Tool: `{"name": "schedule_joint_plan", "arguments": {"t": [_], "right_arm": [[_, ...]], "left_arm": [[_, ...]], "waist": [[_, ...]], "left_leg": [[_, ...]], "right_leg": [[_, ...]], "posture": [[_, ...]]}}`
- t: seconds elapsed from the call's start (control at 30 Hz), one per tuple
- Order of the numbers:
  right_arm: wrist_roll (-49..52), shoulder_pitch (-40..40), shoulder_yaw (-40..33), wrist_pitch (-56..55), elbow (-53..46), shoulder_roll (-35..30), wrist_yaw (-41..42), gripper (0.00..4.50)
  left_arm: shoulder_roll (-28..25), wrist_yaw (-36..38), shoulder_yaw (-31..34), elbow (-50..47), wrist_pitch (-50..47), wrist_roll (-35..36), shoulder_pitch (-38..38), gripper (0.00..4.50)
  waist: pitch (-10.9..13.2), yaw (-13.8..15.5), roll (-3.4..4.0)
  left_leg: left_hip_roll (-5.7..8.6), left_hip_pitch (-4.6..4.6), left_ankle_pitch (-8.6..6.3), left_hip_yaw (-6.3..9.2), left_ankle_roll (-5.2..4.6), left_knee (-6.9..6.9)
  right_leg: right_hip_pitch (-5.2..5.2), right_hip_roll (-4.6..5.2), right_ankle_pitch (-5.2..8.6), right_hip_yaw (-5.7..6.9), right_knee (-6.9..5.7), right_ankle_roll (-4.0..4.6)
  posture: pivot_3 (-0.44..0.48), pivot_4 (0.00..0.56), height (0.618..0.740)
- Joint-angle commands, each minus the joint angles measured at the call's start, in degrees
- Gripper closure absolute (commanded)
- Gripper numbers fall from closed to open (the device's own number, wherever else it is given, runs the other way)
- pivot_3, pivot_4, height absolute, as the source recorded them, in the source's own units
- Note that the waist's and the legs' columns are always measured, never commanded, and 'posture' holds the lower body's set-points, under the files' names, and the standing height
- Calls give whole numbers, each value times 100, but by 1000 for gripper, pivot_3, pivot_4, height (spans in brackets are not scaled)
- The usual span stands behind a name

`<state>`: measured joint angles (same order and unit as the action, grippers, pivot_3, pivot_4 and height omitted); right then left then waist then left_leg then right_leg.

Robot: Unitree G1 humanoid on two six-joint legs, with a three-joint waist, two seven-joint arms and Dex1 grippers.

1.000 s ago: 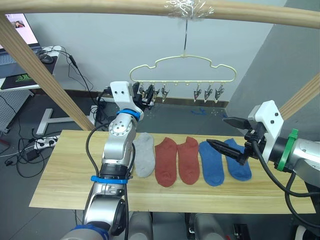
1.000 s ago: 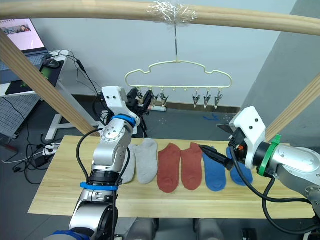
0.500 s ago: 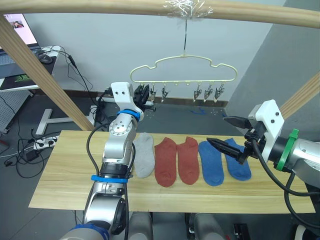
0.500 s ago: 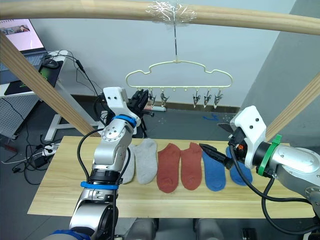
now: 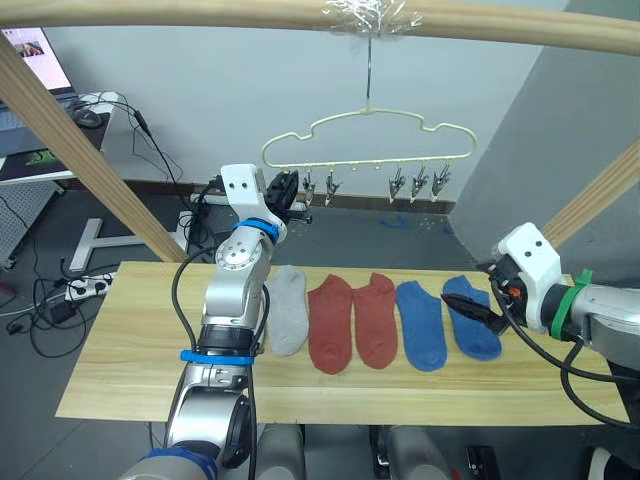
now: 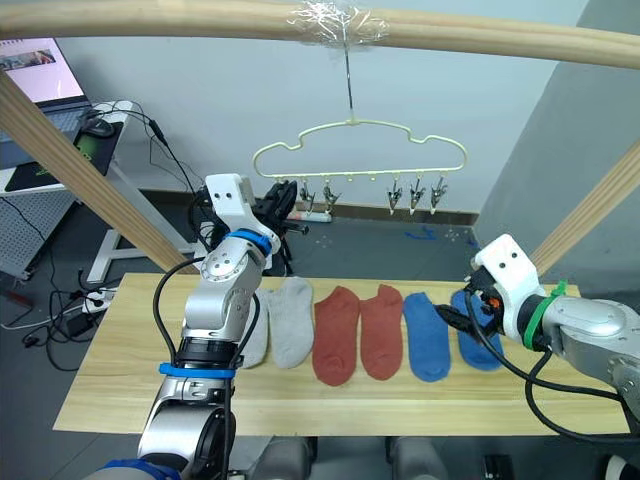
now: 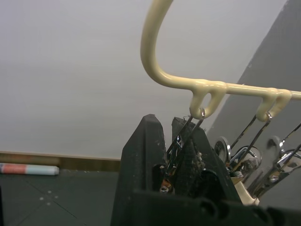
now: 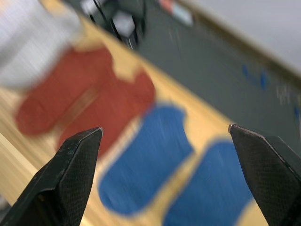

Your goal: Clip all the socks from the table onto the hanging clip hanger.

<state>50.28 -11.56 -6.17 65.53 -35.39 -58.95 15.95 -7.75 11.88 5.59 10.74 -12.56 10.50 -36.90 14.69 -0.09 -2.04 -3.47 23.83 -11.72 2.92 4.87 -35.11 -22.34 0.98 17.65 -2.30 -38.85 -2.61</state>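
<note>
A: Raised at the left end of the thin pale yellow wire clip hanger [image 5: 367, 137], the left gripper [image 7: 176, 141]; black fingers nearly together around the outermost small metal clip [image 7: 188, 136], apparently pinching it. No sock in that grip.

B: Low over the far right of the light wood plank table [image 5: 130, 340], the right gripper [image 8: 164, 136]; fingers spread wide, nothing between them. Directly ahead of it, the two blue fabric ankle socks [image 8: 141, 174].

A: Flat in a row on the tabletop, all the socks: a light grey sock [image 5: 288, 308] beside the left arm, a second grey one partly hidden behind that arm, two rust red socks [image 5: 352, 320] in the middle, the blue pair [image 5: 445, 322] at the right. None clipped yet. Hanger suspended by its metal hook [image 5: 369, 75] from the thick wooden pole [image 5: 200, 12].

B: Likely step: picking up the rightmost blue sock for delivery to the held clip.

A: Risks, as judged: two adjacent blue socks caught together, given how closely placed; a thin cuff slipping from a shallow pinch.

B: Also: the hanger swinging or tilting on its single hook under the left gripper's pull, shifting the clip away from the arriving sock; the clip snapping shut through a loosened squeeze.
</note>
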Motion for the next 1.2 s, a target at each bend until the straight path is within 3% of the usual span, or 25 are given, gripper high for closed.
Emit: {"name": "schedule_joint_plan", "arguments": {"t": [0.03,0.23,0.47,0.6,0.93,1.2], "right_arm": [[-776,-369,649,-234,562,-118,357,0],[-1975,-1163,1929,-612,2112,-25,1213,0],[-3254,-2007,2919,-1397,4139,416,2200,0],[-3849,-2380,3114,-1990,5168,745,2614,0],[-4770,-2881,3060,-2910,6615,1402,3167,0],[-5159,-2860,2980,-3124,7206,1600,3494,0]], "left_arm": [[-3,-11,18,-279,-42,67,-176,4287],[77,-15,-45,-324,-138,103,-254,4287],[153,-71,-66,-438,-230,98,-250,4287],[158,-104,-84,-498,-238,82,-202,4287],[118,-171,-78,-650,-290,58,-97,4287],[112,-215,-88,-790,-361,47,-27,4287]], "waist": [[11,-12,0],[100,-19,0],[183,0,8],[210,0,12],[276,14,12],[277,62,12]], "left_leg": [[0,0,0,0,0,0],[1,1,0,-1,0,-1],[1,7,0,-2,1,-1],[1,5,0,-1,2,-1],[1,5,10,-2,20,-2],[2,3,11,-2,22,-3]], "right_leg": [[0,0,0,-1,0,-1],[-1,0,-1,-2,2,-5],[-6,3,-1,-1,3,-5],[-6,3,-1,0,0,-5],[-6,5,-3,0,-2,-7],[-3,7,-6,1,-4,-12]], "posture": [[17,282,740],[19,294,740],[42,302,740],[58,306,740],[81,310,740],[109,313,740]]}}
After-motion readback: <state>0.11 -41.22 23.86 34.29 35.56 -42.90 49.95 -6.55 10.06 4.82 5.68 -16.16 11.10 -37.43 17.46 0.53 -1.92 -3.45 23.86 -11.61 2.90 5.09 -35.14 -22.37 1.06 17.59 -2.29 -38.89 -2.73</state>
